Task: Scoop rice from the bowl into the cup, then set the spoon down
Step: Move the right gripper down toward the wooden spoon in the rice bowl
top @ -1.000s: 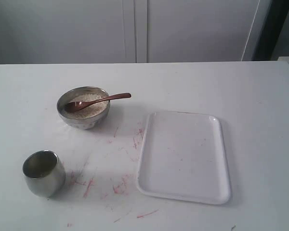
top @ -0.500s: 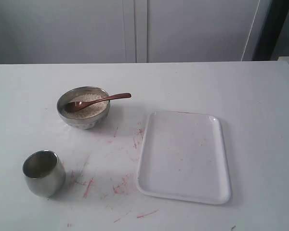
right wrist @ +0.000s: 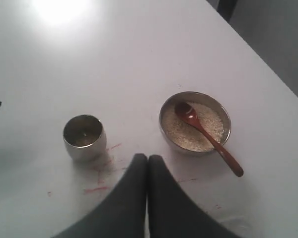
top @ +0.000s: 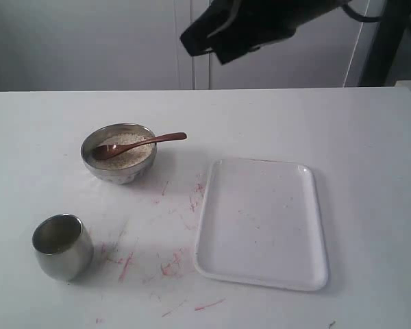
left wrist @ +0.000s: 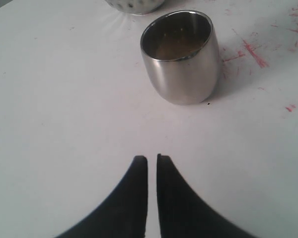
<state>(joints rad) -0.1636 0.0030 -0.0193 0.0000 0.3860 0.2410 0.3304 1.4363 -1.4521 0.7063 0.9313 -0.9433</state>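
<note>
The steel bowl [top: 120,173] stands at the table's left, holding off-white rice [top: 131,155]. The dark wooden spoon [top: 151,140] lies in it, scoop on the rice and handle out over the right rim. The small steel cup [top: 61,247] stands nearer the front left. My right arm [top: 260,24] hangs blurred and high above the table's back. My right gripper [right wrist: 148,157] is shut and holds nothing, looking down on the bowl [right wrist: 194,93], the spoon [right wrist: 208,136] and the cup [right wrist: 83,136]. My left gripper [left wrist: 152,158] is open and holds nothing, low over the table just short of the cup [left wrist: 184,74].
A white rectangular tray [top: 260,223] lies to the right of the bowl and cup. Red marks [top: 127,264] smear the tabletop between the cup and the tray. White cabinet doors stand behind the table.
My right arm has come into the exterior view at the top. The bowl, spoon, cup and tray have not moved.
</note>
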